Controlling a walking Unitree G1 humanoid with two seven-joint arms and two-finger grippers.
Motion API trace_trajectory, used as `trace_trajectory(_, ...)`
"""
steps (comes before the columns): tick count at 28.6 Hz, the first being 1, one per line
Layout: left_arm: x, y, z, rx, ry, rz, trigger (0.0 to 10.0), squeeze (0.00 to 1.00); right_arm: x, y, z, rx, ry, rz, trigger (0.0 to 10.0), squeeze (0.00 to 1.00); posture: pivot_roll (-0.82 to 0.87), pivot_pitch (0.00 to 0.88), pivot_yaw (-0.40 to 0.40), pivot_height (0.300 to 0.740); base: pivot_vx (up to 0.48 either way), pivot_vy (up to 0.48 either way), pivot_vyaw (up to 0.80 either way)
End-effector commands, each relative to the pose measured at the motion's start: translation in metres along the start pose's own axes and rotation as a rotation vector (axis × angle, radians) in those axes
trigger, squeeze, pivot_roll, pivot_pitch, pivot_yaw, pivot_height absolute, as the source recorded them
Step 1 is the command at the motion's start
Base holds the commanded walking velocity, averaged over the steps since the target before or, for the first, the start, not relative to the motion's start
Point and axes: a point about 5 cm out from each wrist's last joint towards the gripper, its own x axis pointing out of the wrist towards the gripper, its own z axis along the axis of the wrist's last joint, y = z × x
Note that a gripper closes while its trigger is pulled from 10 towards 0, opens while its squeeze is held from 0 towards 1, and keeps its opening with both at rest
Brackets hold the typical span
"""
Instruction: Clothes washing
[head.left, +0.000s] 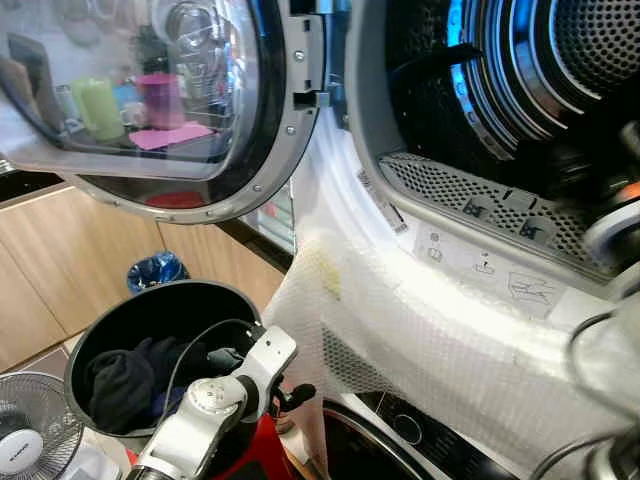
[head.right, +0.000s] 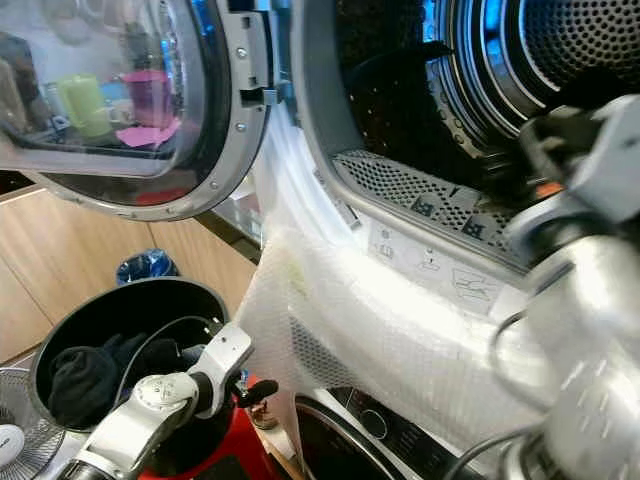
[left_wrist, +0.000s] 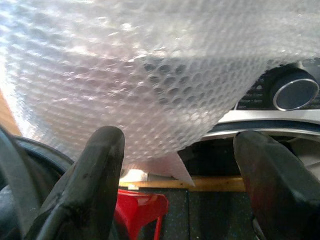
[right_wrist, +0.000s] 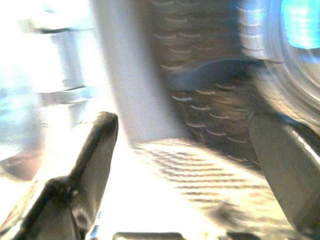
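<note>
right gripper (right_wrist: 182, 165) gaping wide, empty, apparently reaching into drum (head.left: 560, 70) | left gripper (left_wrist: 177, 170) hanging wide | dark clothes (head.left: 135, 375) waiting in bucket (head.left: 215, 295)

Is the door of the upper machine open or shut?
Open. The round glass door is swung out to the left, and the drum shows behind.

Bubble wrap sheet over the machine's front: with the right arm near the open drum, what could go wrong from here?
1. The clear bubble wrap sheet hangs down over the sill below the steel drum opening; clothes dragged across might snag it.
2. The left gripper, open, sits close under the wrap's lower edge and could catch it.
3. The dark clothes lie in the black round bucket, so each lift upward could brush the wrap.
</note>
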Motion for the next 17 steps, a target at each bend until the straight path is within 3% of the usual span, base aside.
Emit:
trace_trajectory(1,-0.004,0.005,0.001,0.007,-0.015,0.03,10.0,0.0,-0.01,0.02,-0.006,-0.003,0.0,0.177,10.0,0.0,0.12,0.032,-0.031,0.74,0.0,0.0,0.0)
trace_trajectory(3,-0.004,0.006,0.002,0.007,-0.023,0.035,10.0,0.0,-0.015,0.027,-0.012,-0.006,0.018,0.237,10.0,0.0,0.12,0.032,-0.031,0.74,0.0,0.0,0.0)
trace_trajectory(5,-0.006,0.008,0.005,0.008,-0.051,0.048,10.0,0.0,-0.028,0.039,-0.037,0.013,0.099,0.355,10.0,0.0,0.12,0.033,-0.032,0.74,0.0,0.0,0.0)
trace_trajectory(7,-0.006,0.009,0.006,0.01,-0.059,0.052,10.0,0.0,-0.032,0.041,-0.044,0.024,0.124,0.375,10.0,0.0,0.12,0.033,-0.032,0.74,0.0,0.0,0.0)
trace_trajectory(8,-0.007,0.011,0.01,0.011,-0.08,0.063,10.0,0.0,-0.039,0.045,-0.06,0.066,0.191,0.409,10.0,0.0,0.13,0.031,-0.035,0.74,0.0,0.0,0.0)
trace_trajectory(10,-0.008,0.012,0.011,0.01,-0.089,0.066,10.0,0.0,-0.041,0.046,-0.067,0.085,0.218,0.418,10.0,0.0,0.13,0.031,-0.035,0.74,0.0,0.0,0.0)
trace_trajectory(12,-0.01,0.014,0.015,0.015,-0.104,0.074,10.0,0.0,-0.049,0.037,-0.106,0.152,0.352,0.37,10.0,0.0,0.14,0.027,-0.036,0.74,0.0,0.0,0.0)
trace_trajectory(13,-0.01,0.014,0.015,0.015,-0.104,0.074,10.0,0.0,-0.049,0.037,-0.106,0.152,0.352,0.37,10.0,0.0,0.14,0.027,-0.036,0.74,0.0,0.0,0.0)
trace_trajectory(14,-0.011,0.015,0.015,0.017,-0.106,0.077,10.0,0.0,-0.052,0.032,-0.124,0.18,0.406,0.33,10.0,0.0,0.14,0.027,-0.036,0.74,0.0,0.0,0.0)
trace_trajectory(15,-0.012,0.016,0.015,0.019,-0.108,0.081,10.0,0.0,-0.061,0.024,-0.156,0.191,0.506,0.278,10.0,0.0,0.15,0.025,-0.038,0.74,0.0,0.0,0.0)
trace_trajectory(16,-0.012,0.016,0.015,0.019,-0.108,0.081,10.0,0.0,-0.061,0.024,-0.156,0.191,0.506,0.278,10.0,0.0,0.15,0.025,-0.038,0.74,0.0,0.0,0.0)
trace_trajectory(17,-0.013,0.016,0.015,0.022,-0.109,0.083,10.0,0.0,-0.069,0.021,-0.174,0.185,0.568,0.256,10.0,0.0,0.16,0.023,-0.04,0.74,0.0,0.0,0.0)
